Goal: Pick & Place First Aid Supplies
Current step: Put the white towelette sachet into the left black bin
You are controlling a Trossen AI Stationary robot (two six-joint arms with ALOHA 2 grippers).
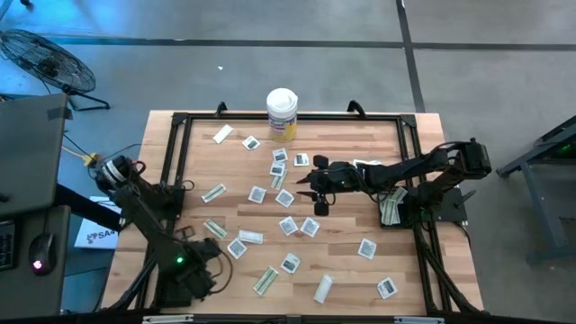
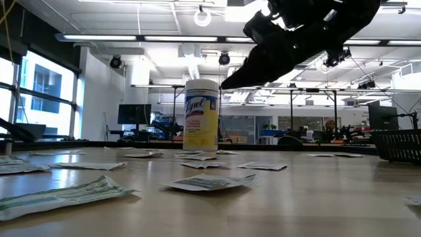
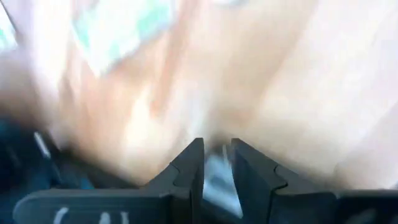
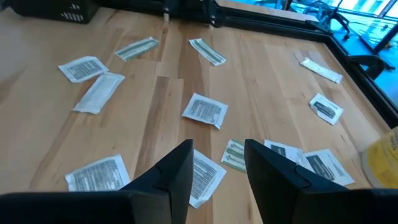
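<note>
I have the right gripper (image 1: pixel 317 194) stretched out over the middle of the wooden table (image 1: pixel 351 270), raised above the surface with its two fingers (image 4: pixel 176 172) spread apart and nothing between them, which I read as waiting nearly still above the table. The first aid supplies are scattered flat all over the tabletop: square white sachets such as one (image 1: pixel 367 248) toward the right side, and narrow wrappers like the pale-green one (image 1: pixel 266 281) near the front edge. A few packets (image 1: pixel 391 207) already sit in the dark basket (image 1: pixel 392 221) by the right arm's base, so I judge that is where the picked items go. The left gripper (image 1: pixel 205 270) is folded back low at the front left corner of the table; its fingers (image 3: pixel 186 171) stand a little apart with something pale between them, but the view is too blurred for me to tell whether it grasps anything. The tall Lysol wipes canister (image 1: pixel 282 113) stands upright at the far edge, clear of my reach path. The packets lie close together near the centre, so I risk pinching two at once.
</note>
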